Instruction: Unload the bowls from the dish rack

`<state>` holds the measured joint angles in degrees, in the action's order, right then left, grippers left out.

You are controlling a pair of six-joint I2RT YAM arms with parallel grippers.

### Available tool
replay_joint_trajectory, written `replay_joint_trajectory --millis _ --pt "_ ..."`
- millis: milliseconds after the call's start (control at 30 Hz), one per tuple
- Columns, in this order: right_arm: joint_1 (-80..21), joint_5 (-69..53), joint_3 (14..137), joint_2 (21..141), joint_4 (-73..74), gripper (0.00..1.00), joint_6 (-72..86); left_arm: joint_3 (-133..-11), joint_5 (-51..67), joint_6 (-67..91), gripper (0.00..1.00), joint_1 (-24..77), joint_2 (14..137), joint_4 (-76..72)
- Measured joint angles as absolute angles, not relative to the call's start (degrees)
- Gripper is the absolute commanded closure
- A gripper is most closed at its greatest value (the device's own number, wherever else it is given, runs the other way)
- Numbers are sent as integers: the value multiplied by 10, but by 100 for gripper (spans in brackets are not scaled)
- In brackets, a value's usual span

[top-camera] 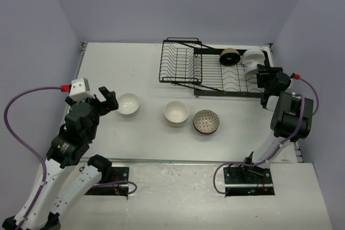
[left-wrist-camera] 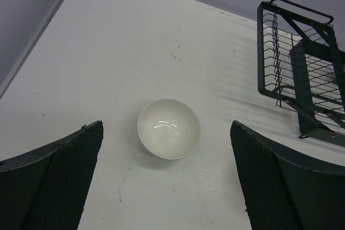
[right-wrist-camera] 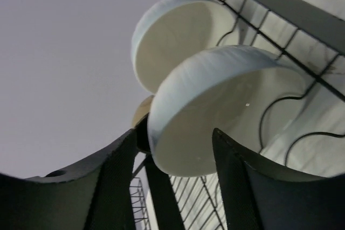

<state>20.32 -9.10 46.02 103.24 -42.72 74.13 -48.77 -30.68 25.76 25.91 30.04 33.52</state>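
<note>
The black wire dish rack (top-camera: 188, 67) stands at the back right of the table. In it, on edge, are a black-inside bowl (top-camera: 229, 56) and two white bowls (top-camera: 253, 56) (top-camera: 252, 68). My right gripper (top-camera: 263, 77) is open at the rack's right end. In the right wrist view its fingers (right-wrist-camera: 116, 187) straddle the lower rim of the nearer white bowl (right-wrist-camera: 215, 117). The second white bowl (right-wrist-camera: 172, 41) is behind it. My left gripper (top-camera: 108, 99) is open and empty, just left of a white bowl (top-camera: 129, 104) on the table, which also shows in the left wrist view (left-wrist-camera: 168, 129).
A stack of cream bowls (top-camera: 176, 113) and a reddish-brown patterned bowl (top-camera: 206, 122) sit on the table in front of the rack. The rack's upright slotted end (left-wrist-camera: 302, 74) shows at the right in the left wrist view. Walls close in the table at the back and sides.
</note>
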Motion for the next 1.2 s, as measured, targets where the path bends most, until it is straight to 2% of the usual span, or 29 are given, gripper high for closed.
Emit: replay_joint_trajectory --millis 100,367,433,533,633,667,1200 --pt "203 -103 463 1048 -478 55 746 -485 -307 257 0 260 302 334" --pt "210 -127 465 1095 -592 75 780 -480 -304 257 0 260 306 332" --pt "211 -131 465 1108 -613 85 789 -480 -304 257 0 260 308 331" --pt "211 -137 465 1126 -644 94 806 -480 -303 256 0 260 309 331" --pt "208 -148 464 1133 -663 96 814 -480 -303 256 0 260 311 330" --pt "209 -148 463 1133 -665 100 816 -480 -303 255 0 260 311 329" --pt "221 -216 495 1189 -745 100 862 -480 -301 245 0 260 317 324"
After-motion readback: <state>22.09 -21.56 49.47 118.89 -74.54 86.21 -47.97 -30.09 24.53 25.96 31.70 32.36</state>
